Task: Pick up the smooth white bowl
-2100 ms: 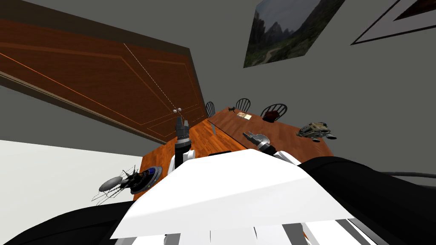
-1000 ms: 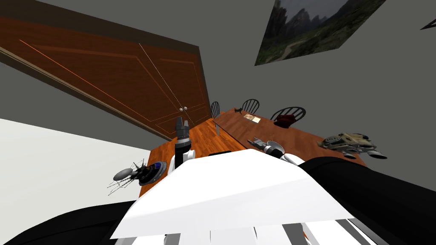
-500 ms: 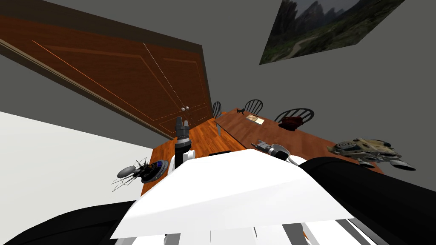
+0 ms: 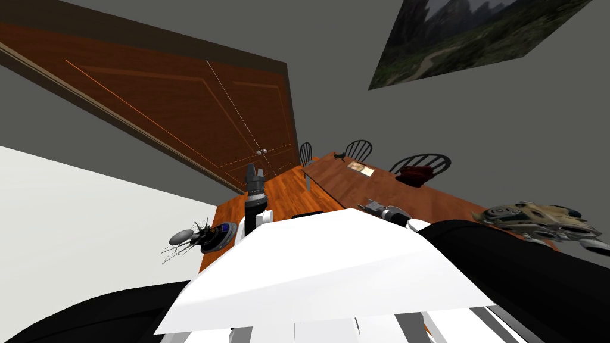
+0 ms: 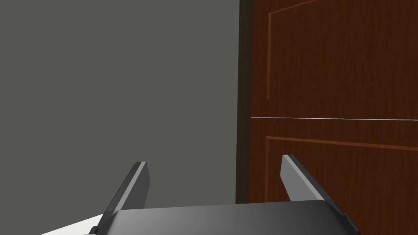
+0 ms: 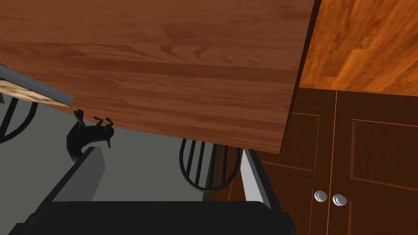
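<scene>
My left gripper is raised in front of my chest, toward the brown double door. In the left wrist view its fingers stand wide apart, open and empty, before a grey wall and the door's edge. My right gripper hovers low over the near end of the long brown table. It is open too, with nothing between its fingers; past them are the table top, a small black figurine and a dark chair.
On the table lie a flat book, a dark red object and a tan ship-like model. Dark chairs line its far side. An insect-like object on a round bluish dish sits at the orange floor's left edge.
My view has swung, so the table, model and wall picture drifted right. My right gripper has sunk closer to my chest. The left gripper holds its place.
</scene>
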Controlling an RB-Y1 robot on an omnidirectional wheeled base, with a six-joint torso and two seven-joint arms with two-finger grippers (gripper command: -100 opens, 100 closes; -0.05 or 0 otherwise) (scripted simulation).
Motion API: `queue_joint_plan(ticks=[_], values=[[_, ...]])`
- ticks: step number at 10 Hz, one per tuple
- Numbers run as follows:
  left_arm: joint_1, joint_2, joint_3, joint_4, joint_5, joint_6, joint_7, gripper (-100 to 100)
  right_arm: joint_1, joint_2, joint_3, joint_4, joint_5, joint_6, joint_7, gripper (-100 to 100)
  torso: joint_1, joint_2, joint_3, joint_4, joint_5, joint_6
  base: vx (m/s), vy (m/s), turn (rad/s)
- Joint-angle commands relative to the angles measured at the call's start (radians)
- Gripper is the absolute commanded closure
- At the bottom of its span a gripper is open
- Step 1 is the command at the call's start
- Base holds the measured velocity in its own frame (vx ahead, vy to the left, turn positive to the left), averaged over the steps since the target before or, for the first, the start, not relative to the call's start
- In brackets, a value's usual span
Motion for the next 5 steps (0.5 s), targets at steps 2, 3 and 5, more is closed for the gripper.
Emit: queue_joint_plan(ticks=[2,3,5], values=[[0.000,0.000,0.000,0.000,0.000,0.000,0.000,0,0.002,-0.012,-0.023,0.058,0.081,-0.002,-0.021,-100,0.000,0.001,0.000,0.000,0.000,0.000,0.029,0.009,0.044],[0.000,0.000,0.000,0.000,0.000,0.000,0.000,0,0.002,-0.012,-0.023,0.058,0.109,-0.002,-0.021,-100,0.000,0.001,0.001,0.000,0.000,0.000,0.023,0.003,0.020],[0.000,0.000,0.000,0.000,0.000,0.000,0.000,0,0.002,-0.020,-0.034,0.090,0.155,0.003,-0.042,-100,-0.001,0.002,0.001,0.000,0.000,0.000,0.012,0.003,0.023]])
